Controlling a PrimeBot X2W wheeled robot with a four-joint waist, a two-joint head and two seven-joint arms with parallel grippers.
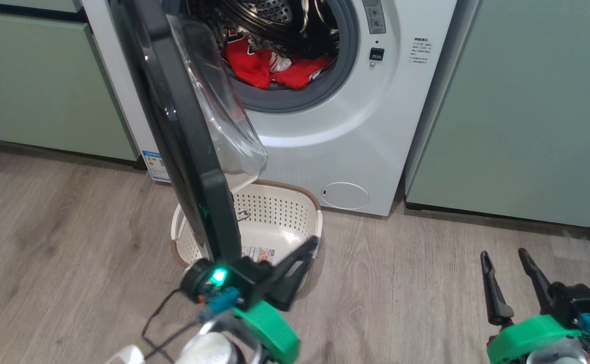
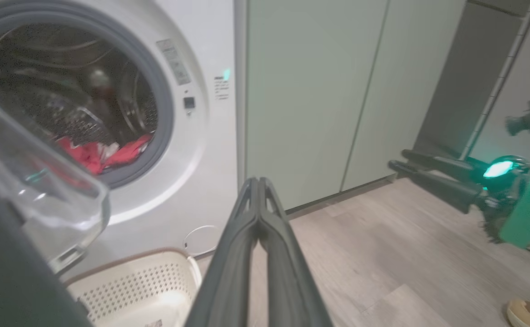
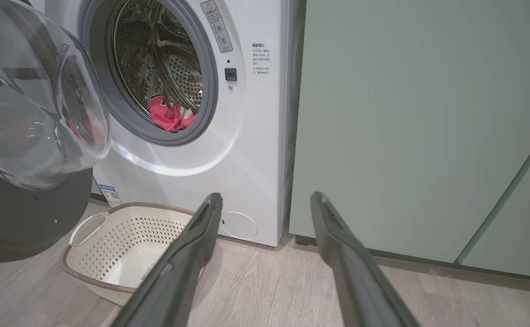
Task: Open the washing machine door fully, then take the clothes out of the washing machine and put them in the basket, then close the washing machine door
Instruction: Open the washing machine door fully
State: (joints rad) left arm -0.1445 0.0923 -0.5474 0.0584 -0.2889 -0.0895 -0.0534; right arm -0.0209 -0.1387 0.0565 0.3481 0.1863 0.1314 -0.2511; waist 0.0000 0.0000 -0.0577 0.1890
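One washing machine door (image 1: 173, 116) standing out, edge-on, glass bulging rightward.

Left claw (image 1: 311, 245), right claw (image 1: 504, 254): long dark fingers (image 1: 494, 293), green mounts (image 1: 527, 339), black cables (image 1: 157, 314), 1 glowing green lamp (image 1: 218, 276)

You have the washing machine (image 1: 325, 131) standing on the floor (image 1: 401, 283) between cabinets (image 1: 517, 111) on its left and right. The washing machine door (image 1: 173, 126) stands open at the left of the drum mouth, reaching out towards you. The clothes (image 1: 269, 68) lie in the drum, low at its front. The basket (image 1: 284, 207) sits on the floor just before the machine, under the door. Your left gripper (image 1: 314, 242) is over the basket's near right corner; your right gripper (image 1: 503, 253) is well apart to the right.
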